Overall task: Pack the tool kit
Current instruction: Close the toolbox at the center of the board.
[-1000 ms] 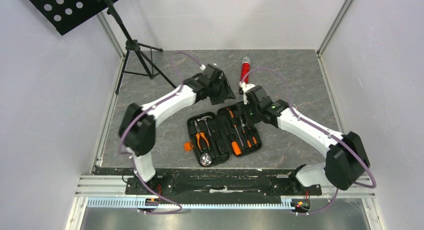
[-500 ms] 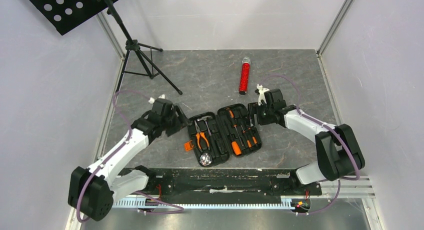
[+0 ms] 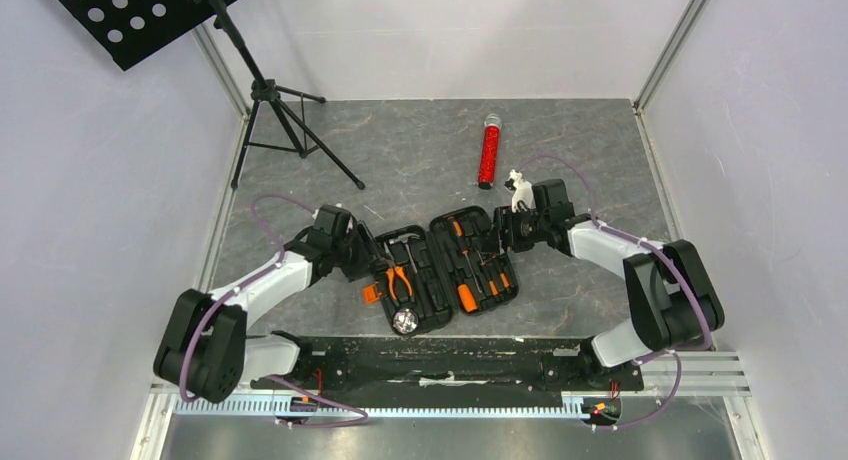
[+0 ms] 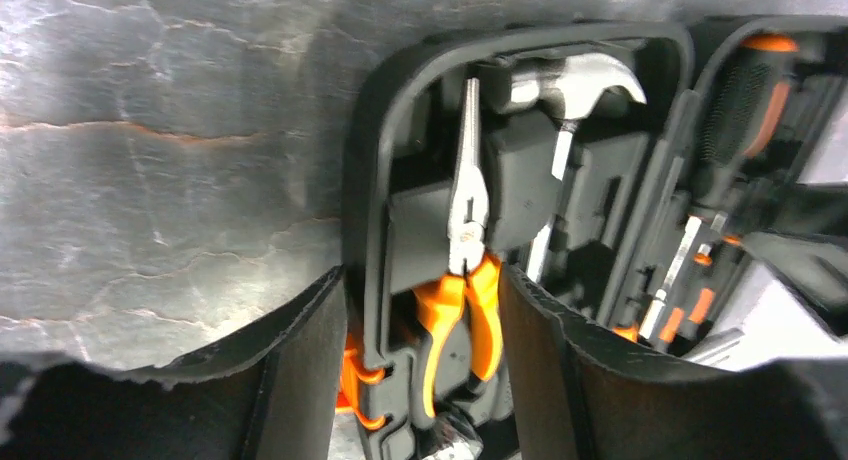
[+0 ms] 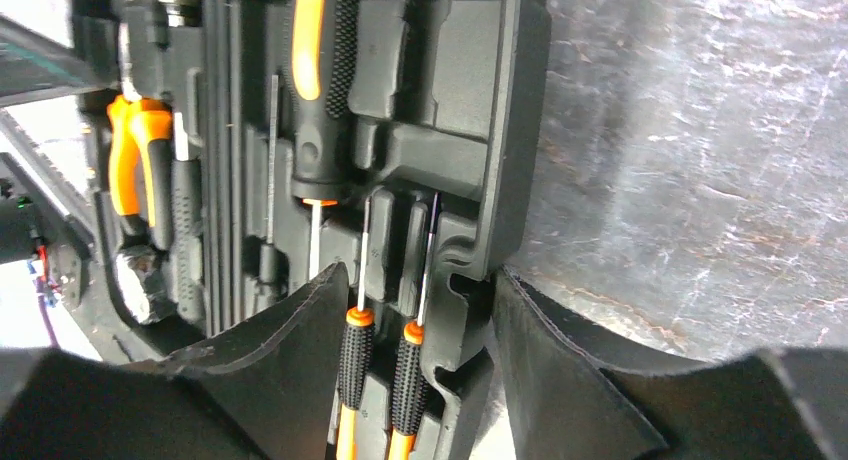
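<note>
Black case (image 4: 362, 180) open; left pincer (image 4: 420, 380) straddles rim

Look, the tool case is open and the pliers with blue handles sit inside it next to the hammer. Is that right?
Nearly. The pliers have orange handles, not blue; the left wrist view shows it clearly. The rest is right: the tool case is open and the pliers sit inside it next to the hammer.
</note>
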